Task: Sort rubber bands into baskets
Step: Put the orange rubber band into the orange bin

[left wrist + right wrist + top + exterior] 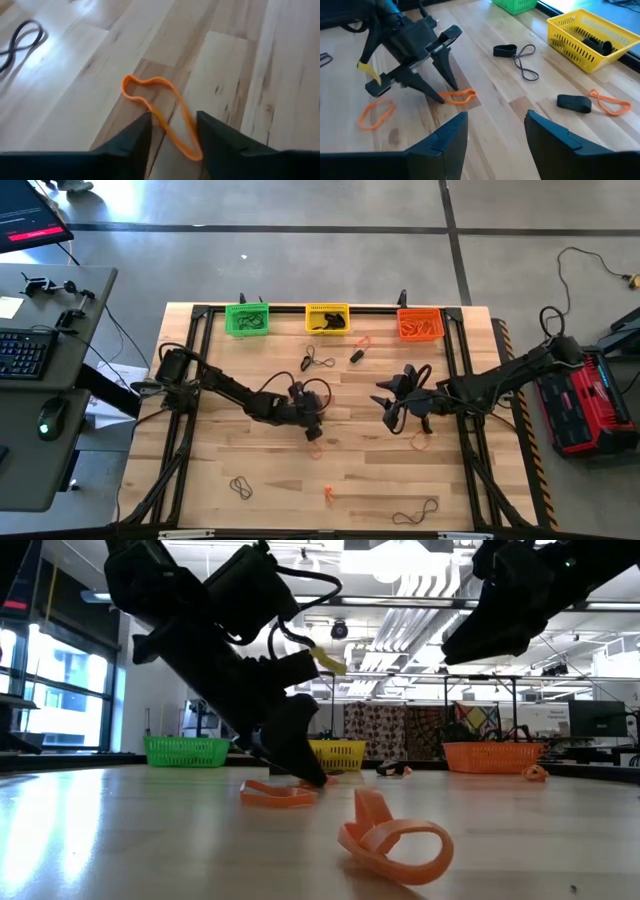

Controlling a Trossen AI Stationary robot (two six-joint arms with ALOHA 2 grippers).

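Observation:
An orange rubber band (155,102) lies flat on the wooden table (250,450). My left gripper (172,131) is open and slants down over it, one finger on each side of the band's near end. The same band (457,96) shows under its fingertips in the right wrist view. My right gripper (495,135) hangs open above the table's middle right (395,405), holding nothing. The green basket (247,318), yellow basket (327,318) and orange basket (420,324) stand in a row at the far edge. The green and yellow ones hold dark bands. My left gripper straddles the orange band's near end (189,147), coming from the table's left and slanting down, fingertips at the table top (305,778). The band lies flat and slack on the wood. Whether a finger touches it I cannot tell.
Loose bands lie about: orange ones (376,112) beside the left gripper, near the right gripper (420,442), at the front (395,840) and by the orange basket (610,102); black ones (522,62) (574,102) before the yellow basket and at the front (240,487) (415,510).

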